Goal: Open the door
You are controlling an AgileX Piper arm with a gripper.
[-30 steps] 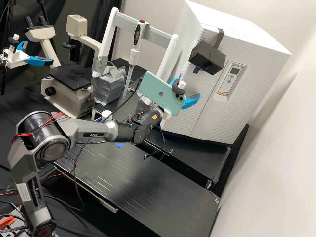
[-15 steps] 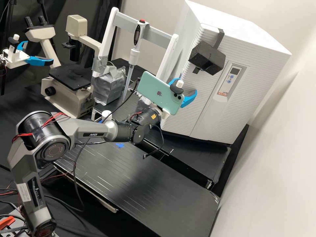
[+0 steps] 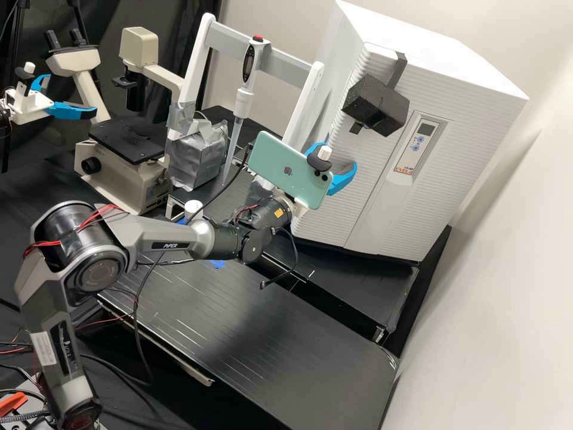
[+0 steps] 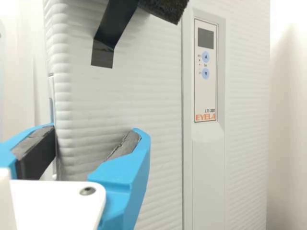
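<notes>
Pale wall point(image 3: 477, 334) and black bench surface point(image 3: 250, 334) frame the scene, clock directions being taken about the high view's middle. At two o'clock stands a white cabinet point(image 3: 436, 54), its ribbed door point(image 3: 334, 221) facing the arm and seemingly shut, though the edge is hard to judge. Black foam block point(image 3: 376, 104) hangs on its upper front beside the control panel point(image 3: 419, 142). The white gripper point(image 3: 339, 156) is before the door between one and two o'clock, its blue fingers point(image 4: 136, 165) spread apart with nothing grasped; the wrist view shows the door's edge between them. A mint-green phone point(image 3: 286, 173) sits on the arm's wrist, near twelve. Farther out, a pipette point(image 3: 242, 101) stands upright at eleven, while a tape-wrapped block point(image 3: 197, 155) and, beyond it, a cream microscope point(image 3: 125, 173) occupy ten o'clock.
</notes>
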